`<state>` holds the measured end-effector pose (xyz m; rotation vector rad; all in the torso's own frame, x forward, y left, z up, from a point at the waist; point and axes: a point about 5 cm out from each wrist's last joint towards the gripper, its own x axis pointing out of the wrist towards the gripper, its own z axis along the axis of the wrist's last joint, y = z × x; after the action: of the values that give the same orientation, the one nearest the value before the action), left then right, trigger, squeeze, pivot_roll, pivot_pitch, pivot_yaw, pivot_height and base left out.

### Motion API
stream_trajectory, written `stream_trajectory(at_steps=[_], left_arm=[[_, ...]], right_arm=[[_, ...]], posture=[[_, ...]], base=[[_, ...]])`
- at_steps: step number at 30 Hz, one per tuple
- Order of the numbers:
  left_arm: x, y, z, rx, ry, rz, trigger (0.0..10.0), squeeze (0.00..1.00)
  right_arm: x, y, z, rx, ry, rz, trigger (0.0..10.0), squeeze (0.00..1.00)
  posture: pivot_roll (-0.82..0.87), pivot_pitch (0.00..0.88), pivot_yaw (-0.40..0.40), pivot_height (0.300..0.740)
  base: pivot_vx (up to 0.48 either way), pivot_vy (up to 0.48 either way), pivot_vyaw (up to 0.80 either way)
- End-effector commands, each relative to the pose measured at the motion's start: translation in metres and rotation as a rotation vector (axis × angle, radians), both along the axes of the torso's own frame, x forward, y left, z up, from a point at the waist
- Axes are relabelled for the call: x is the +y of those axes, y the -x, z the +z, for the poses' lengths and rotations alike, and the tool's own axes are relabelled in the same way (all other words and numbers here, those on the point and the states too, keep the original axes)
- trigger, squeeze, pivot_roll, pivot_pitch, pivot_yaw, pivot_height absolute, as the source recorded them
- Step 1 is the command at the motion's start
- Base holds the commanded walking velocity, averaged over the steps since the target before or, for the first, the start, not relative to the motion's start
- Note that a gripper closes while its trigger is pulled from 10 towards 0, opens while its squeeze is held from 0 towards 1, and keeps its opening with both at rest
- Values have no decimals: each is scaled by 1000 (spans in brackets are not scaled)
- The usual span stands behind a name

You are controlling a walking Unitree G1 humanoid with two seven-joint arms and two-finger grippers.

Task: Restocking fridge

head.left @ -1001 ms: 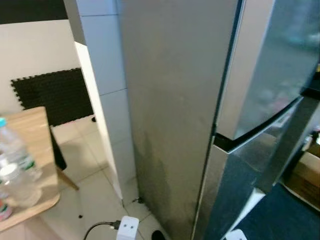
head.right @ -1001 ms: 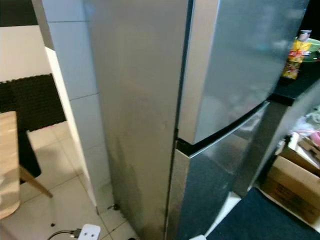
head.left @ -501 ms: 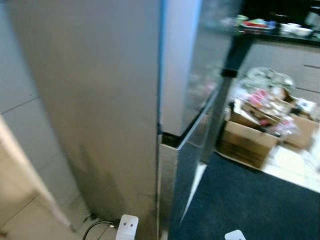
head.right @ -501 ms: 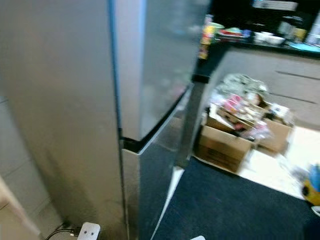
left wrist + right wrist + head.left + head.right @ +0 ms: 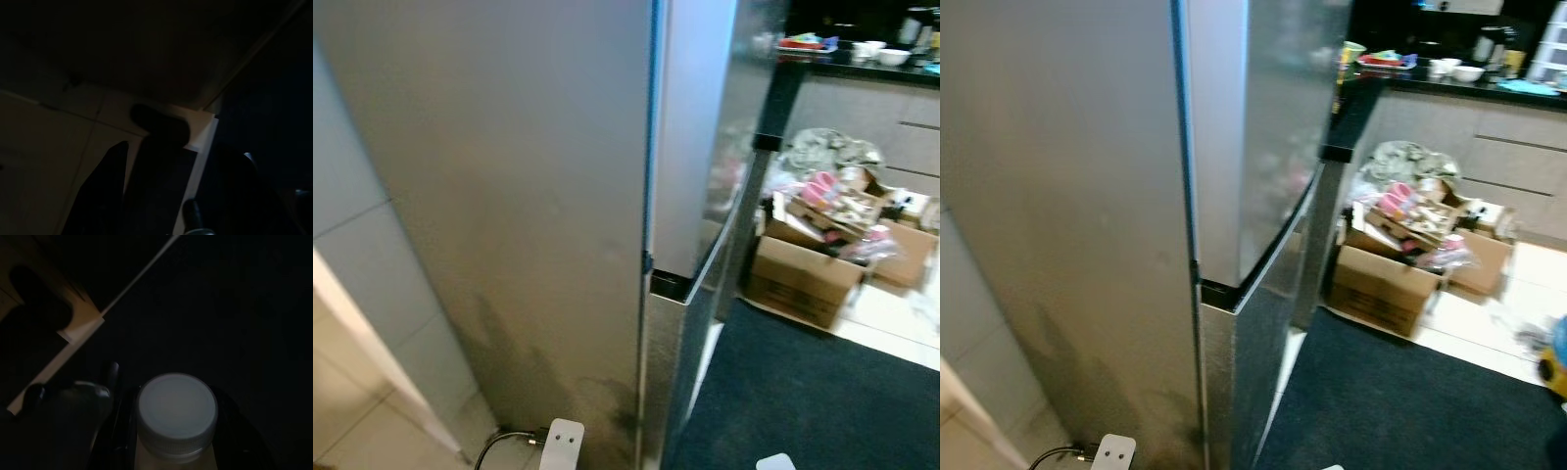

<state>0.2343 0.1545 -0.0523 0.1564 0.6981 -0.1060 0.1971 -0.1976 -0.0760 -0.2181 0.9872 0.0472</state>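
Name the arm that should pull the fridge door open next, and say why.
Left, probably. The right claw holds a white-capped bottle, while the left claw looks empty in its dark view. The fridge doors are shut just ahead.

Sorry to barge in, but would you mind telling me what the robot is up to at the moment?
It is restocking the fridge. It stands at the corner of the tall grey fridge, whose doors are shut. In the right wrist view the right gripper carries a bottle with a white cap, so nothing has gone inside yet. The left arm hangs idle in the dark near the floor. Beyond the fridge, a dark rug lies beside open cardboard boxes full of clutter, and a counter holds dishes.
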Motion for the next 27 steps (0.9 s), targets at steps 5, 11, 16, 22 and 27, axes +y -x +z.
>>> stream_trajectory(at_steps=[5,11,16,22,27], left_arm=[[0,-2,2,3,-10,-45,10000,0],[0,-5,3,1,-11,-64,10000,0],[-3,-7,4,-5,13,-23,10000,0],[-4,-4,2,0,14,-17,10000,0],[-1,0,0,7,36,26,10000,0]], right_arm=[[-8,2,0,-18,-2,-86,10000,0],[-3,2,0,-25,-15,-96,10000,0],[-7,5,-1,-13,-2,-77,10000,0],[-9,3,0,-14,6,-61,10000,0],[-10,1,2,-18,10,-52,10000,0]], posture=[[-44,75,59,740],[-56,76,65,740],[-52,77,43,740],[-56,81,24,740],[-57,84,16,740]], base=[[0,0,0],[0,-252,0],[0,-480,0],[0,-480,0],[0,0,0]])
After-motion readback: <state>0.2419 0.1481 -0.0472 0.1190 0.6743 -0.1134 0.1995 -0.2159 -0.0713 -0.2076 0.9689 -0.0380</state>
